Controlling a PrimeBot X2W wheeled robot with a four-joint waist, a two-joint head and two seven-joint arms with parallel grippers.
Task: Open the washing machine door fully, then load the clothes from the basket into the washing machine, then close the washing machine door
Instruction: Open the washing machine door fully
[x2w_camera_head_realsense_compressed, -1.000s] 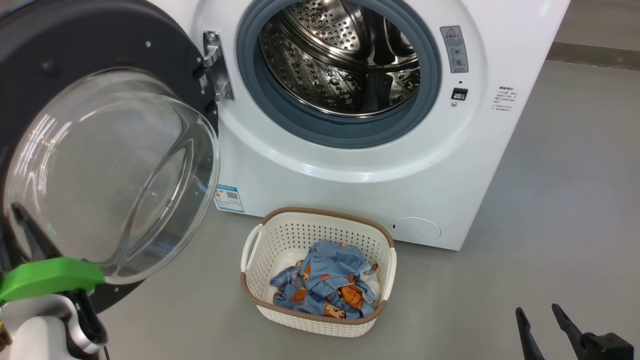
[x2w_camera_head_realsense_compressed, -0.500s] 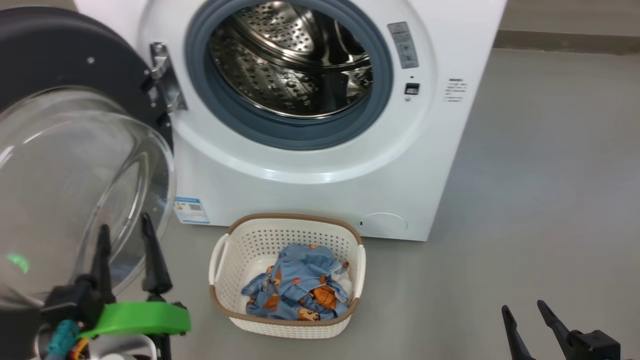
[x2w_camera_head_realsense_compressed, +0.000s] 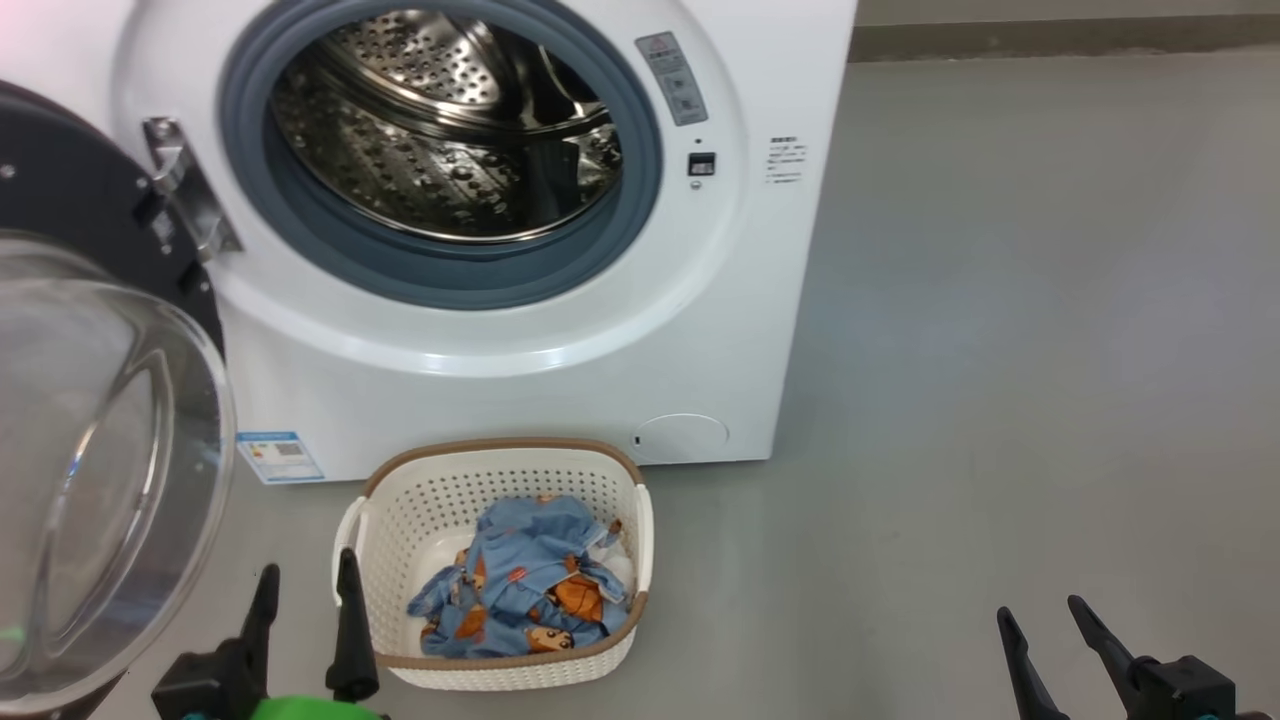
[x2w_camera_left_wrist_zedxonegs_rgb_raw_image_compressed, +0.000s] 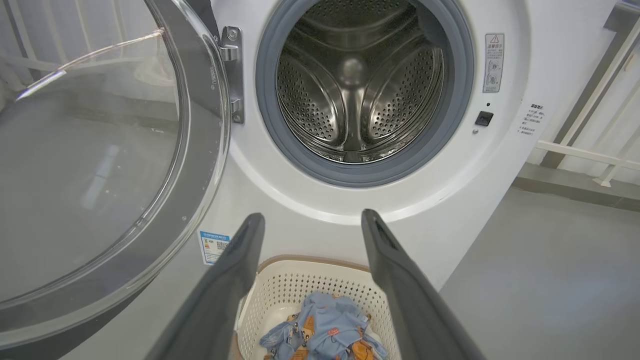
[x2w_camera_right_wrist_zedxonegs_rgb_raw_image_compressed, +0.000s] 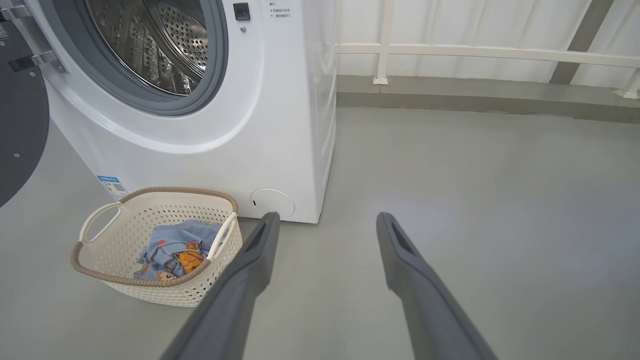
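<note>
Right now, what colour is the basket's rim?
Brown rim, clearest in the right wrist view.

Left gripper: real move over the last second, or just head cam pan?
Yes. The left gripper came off the lower rim of the door and now stands open beside the basket. Basket stays put against the washer, so it's real.

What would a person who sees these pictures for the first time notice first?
The eye goes first to the washing machine, upper left in the head view, with its shining steel drum in plain sight. Its door hangs open at the far left, the clear centre bulging outward. On the grey floor before the machine stands the basket with blue clothes inside.
</note>
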